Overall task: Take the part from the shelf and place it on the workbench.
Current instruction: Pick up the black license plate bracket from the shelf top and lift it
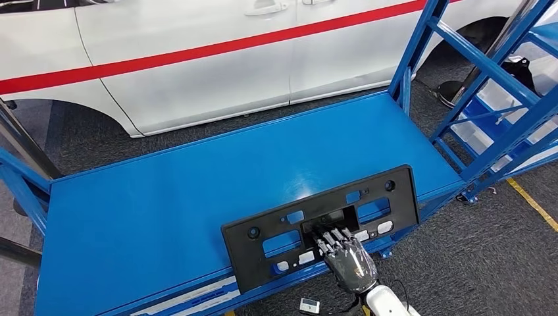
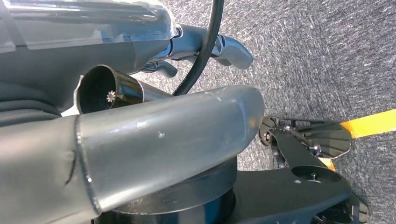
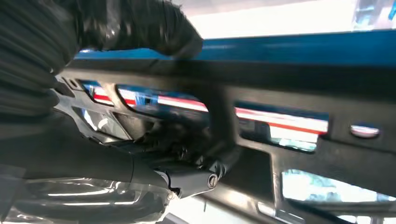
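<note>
The part (image 1: 388, 197) is a flat black plastic bracket with several cut-outs. It is held up above the blue workbench (image 1: 164, 197) near the front edge, with its near side reaching over that edge. My right hand (image 1: 349, 260) grips the part's near side, fingers (image 1: 329, 237) hooked into the middle opening. In the right wrist view the dark fingers (image 3: 187, 154) curl through the part (image 3: 299, 84), and the thumb (image 3: 154, 28) lies on its far side. My left hand (image 2: 163, 135) hangs over the grey floor and holds nothing.
A white car with a red stripe (image 1: 197, 59) stands close behind the workbench. The blue shelf frame (image 1: 487, 99) rises at the right. A yellow line (image 1: 533, 204) crosses the grey floor there, and a small white object (image 1: 308, 305) lies by the bench's front.
</note>
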Tool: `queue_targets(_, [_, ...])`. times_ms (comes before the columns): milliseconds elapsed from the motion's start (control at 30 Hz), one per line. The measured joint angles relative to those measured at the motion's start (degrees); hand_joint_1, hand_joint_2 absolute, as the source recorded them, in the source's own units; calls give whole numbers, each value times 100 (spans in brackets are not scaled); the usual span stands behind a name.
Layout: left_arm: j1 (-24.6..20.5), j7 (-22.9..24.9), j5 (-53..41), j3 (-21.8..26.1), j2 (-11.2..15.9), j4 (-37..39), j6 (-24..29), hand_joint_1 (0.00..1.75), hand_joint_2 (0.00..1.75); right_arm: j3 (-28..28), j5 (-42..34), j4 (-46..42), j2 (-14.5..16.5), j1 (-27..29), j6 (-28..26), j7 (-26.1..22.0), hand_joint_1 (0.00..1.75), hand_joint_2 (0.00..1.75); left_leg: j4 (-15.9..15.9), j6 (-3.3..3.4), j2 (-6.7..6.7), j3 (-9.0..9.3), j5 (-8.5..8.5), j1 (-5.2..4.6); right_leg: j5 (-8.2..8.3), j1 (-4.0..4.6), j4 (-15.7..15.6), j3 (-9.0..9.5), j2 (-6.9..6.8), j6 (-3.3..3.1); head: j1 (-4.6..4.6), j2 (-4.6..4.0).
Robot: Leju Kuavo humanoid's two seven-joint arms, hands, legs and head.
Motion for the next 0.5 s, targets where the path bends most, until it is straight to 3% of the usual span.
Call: queue_targets(500, [7, 19, -44, 0, 0, 0, 1, 0, 0, -9, 79, -358, 0, 34, 0, 16, 175, 175, 1, -1, 2, 16, -1, -1, 0, -1, 0, 18, -1, 1, 1, 0])
